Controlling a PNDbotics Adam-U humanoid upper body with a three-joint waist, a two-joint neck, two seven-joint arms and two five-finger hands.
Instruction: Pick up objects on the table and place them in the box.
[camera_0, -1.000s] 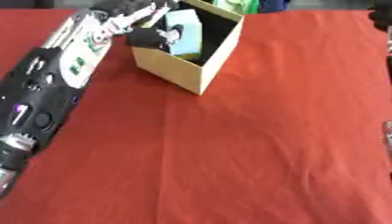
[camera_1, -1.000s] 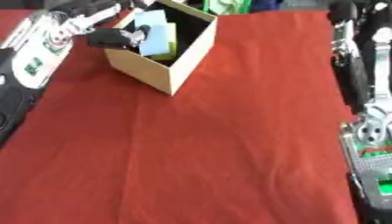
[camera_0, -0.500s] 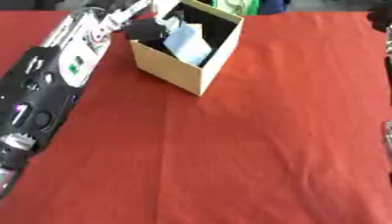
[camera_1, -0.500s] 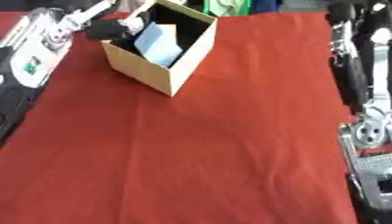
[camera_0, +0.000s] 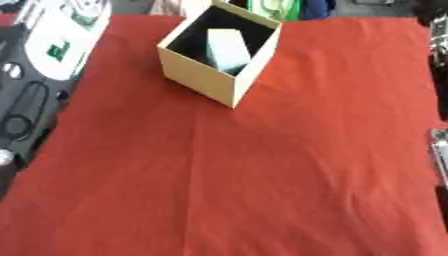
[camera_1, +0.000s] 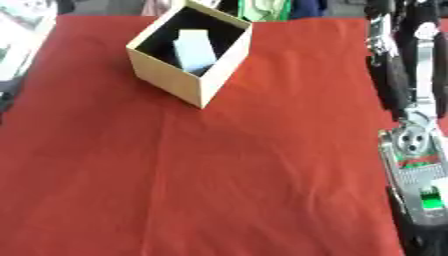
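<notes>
Box (camera_0: 214, 82), pale object (camera_0: 226, 50) inside

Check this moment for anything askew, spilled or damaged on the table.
Nothing looks spilled or damaged. The box sits turned at an angle to the red cloth, with a pale object leaning inside it. The cloth shows a few creases and nothing else lying on it.

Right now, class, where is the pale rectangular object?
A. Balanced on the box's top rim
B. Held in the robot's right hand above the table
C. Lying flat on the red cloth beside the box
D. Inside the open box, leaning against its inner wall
D: the pale rectangular object stands tilted inside the open box, below its rim.
</notes>
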